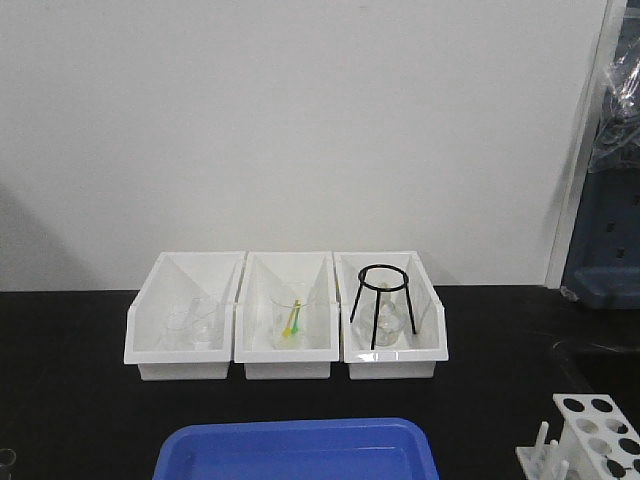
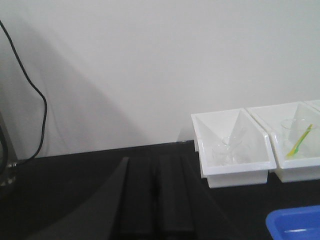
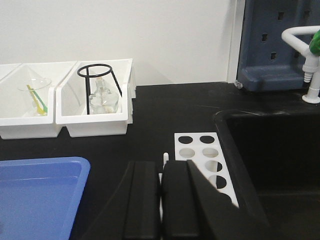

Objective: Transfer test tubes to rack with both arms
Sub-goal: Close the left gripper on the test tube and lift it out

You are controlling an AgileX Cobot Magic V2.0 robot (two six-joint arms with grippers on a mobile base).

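Since no test tubes are visible, what matters is the rack [image 3: 196,145] just ahead-right of the empty right gripper [image 3: 160,170], fingers pressed together, its rows running away from it; the left gripper [image 2: 154,162], too dark to tell its state, is well apart.

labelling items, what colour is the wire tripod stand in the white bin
Black. The wire tripod stand shows best in the right wrist view.

White rack [image 1: 597,437] stood upright right of the blue tray [image 1: 290,428], its top plate bearing paired round holes and its pegs facing the tray. Right gripper [image 3: 160,197] and left gripper [image 2: 154,200] had their fingers together.
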